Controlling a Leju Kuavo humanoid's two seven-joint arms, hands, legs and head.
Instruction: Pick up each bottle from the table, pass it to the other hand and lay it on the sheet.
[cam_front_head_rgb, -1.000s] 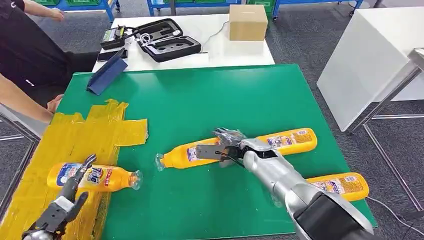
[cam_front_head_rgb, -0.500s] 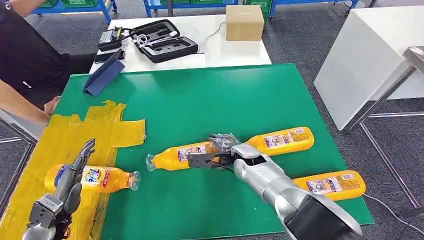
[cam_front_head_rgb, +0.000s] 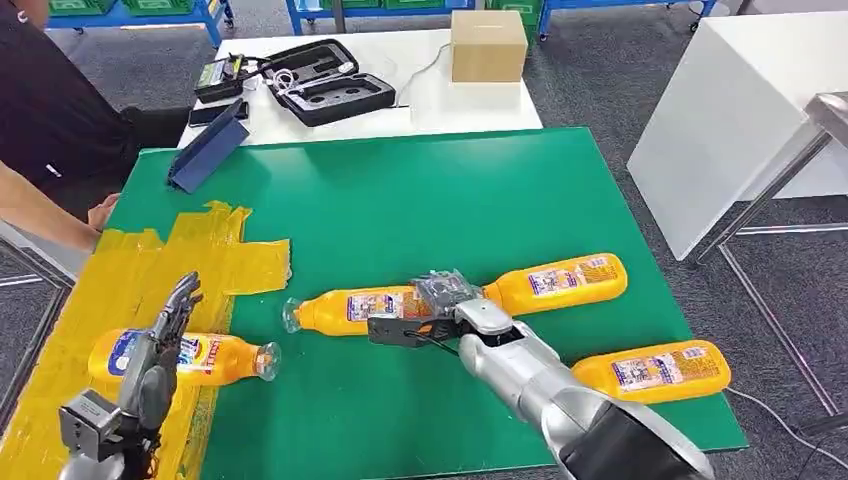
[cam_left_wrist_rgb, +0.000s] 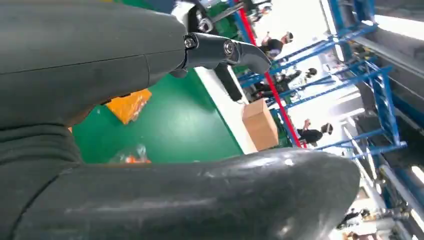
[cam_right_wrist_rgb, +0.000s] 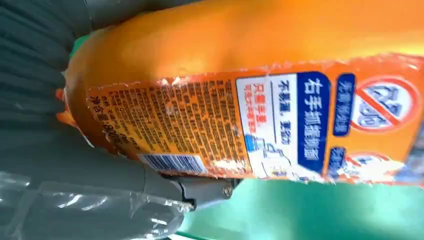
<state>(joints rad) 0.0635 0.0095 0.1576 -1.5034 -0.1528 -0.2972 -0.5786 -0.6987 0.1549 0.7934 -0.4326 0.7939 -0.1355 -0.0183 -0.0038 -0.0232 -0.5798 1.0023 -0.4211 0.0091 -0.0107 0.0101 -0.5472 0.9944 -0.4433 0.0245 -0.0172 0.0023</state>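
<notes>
1. Fingers of your right hand (cam_front_head_rgb: 432, 310) wrap the middle bottle (cam_front_head_rgb: 345, 309), lying on the green table (cam_front_head_rgb: 400, 200).
2. Your left hand (cam_front_head_rgb: 150, 365) hovers spread above the bottle on the yellow sheet (cam_front_head_rgb: 130, 270).

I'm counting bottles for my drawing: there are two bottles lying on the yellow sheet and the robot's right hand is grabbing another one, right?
Not quite. The head view shows one bottle on the yellow sheet. The right hand does grip another bottle.
</notes>
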